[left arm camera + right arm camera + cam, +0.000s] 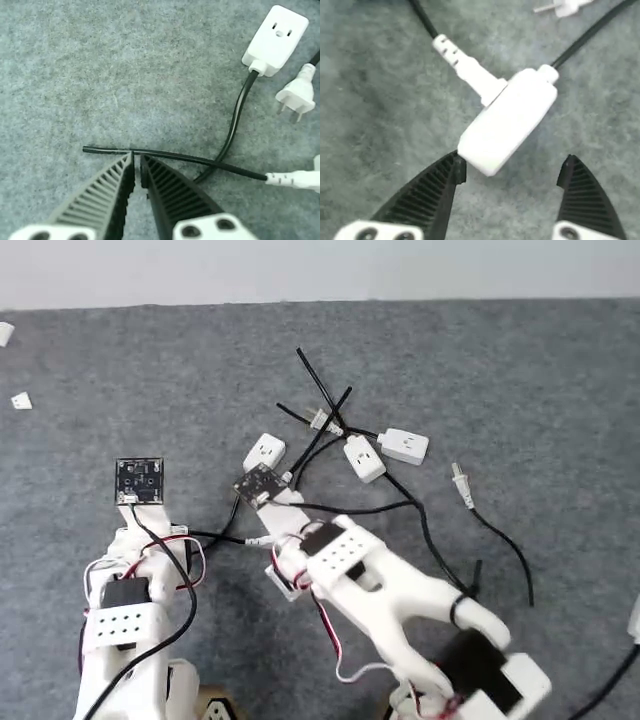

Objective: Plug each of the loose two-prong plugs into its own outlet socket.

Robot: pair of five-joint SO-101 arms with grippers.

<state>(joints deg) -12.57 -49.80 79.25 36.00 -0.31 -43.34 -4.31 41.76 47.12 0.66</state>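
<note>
My left gripper (136, 156) is shut with nothing in it, its tips touching a thin black cable (175, 158) on the carpet. Beyond it lie a white outlet socket (275, 32), face up, and a loose white two-prong plug (297, 95). My right gripper (515, 162) is open, and a white outlet block (507, 122) lies between its fingers. A white plug (470, 70) sits in that block's side. In the high view three white outlets (265, 452) (363, 457) (404, 444) lie mid-table. One loose plug (462, 483) lies to their right and another (320, 420) behind them.
Black cables (420, 515) cross the grey carpet between the outlets and run under the right arm (380, 585). The left arm (125, 610) stands at the front left. Two small white bits (20, 400) lie at the far left. A white wall borders the back.
</note>
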